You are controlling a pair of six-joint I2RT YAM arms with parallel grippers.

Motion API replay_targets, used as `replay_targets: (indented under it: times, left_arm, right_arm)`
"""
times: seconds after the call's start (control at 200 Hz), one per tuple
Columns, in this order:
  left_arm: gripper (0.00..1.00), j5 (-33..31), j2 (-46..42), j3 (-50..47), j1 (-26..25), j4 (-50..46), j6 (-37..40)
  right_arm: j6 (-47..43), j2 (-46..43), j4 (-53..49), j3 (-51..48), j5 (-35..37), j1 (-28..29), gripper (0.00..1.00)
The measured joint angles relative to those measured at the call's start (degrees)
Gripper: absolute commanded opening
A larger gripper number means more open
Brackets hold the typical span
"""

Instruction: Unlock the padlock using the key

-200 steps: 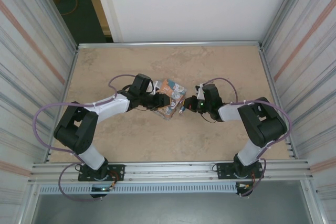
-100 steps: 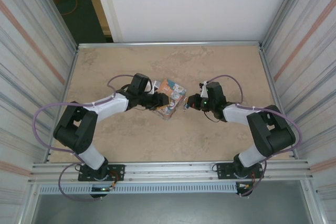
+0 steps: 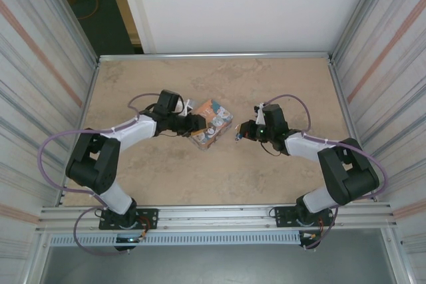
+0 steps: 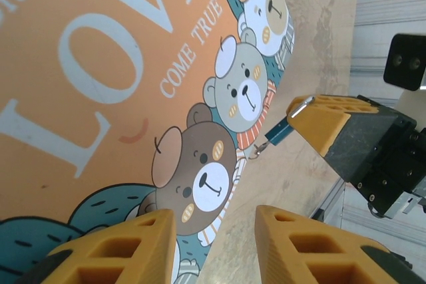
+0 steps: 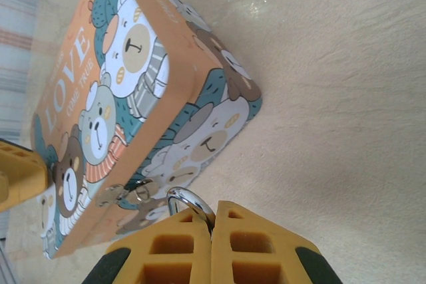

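Padlock [image 5: 189, 199] is pinched in the right claw [image 5: 212, 216]. The jaws are closed tight on its silvery shackle, so the blue body pokes out, right beside the hasp [image 5: 126, 192] of the tin [image 5: 86, 91] (can't tell if it's threaded through). The left claw [image 4: 216, 224] sits at a medium gap across the tin's far edge and looks empty. I'm guessing the right grip is there to keep the padlock steady for the key.

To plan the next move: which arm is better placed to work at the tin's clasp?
Probably right. The right gripper, shut on what looks like the padlock, faces the clasp; the left gripper is part open and empty over the tin.
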Motion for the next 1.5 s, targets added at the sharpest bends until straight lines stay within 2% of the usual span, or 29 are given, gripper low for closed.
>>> replay_targets:
  times: [0.301, 0.631, 0.982, 1.498]
  left_arm:
    - [0.38, -0.76, 0.04, 1.86, 4.2, -4.46, 3.02]
    - [0.39, -1.75, -1.53, 1.95, 4.44, -5.38, 4.2]
    - [0.4, -5.22, -15.1, -1.22, 4.44, -6.12, 4.79]
    - [0.43, -17.64, -38.16, -11.82, 4.44, -8.02, 6.45]
  right_arm:
    - [-1.33, -2.6, -2.12, 0.0, 0.94, 0.0, 0.0]
    - [-1.88, -3.37, -4.35, 0.0, 1.99, 0.0, 0.0]
    - [-2.97, -5.84, -6.91, 0.0, 2.75, 0.0, 0.0]
    - [-5.92, -14.49, -15.63, 1.73, 5.11, 0.72, 0.0]
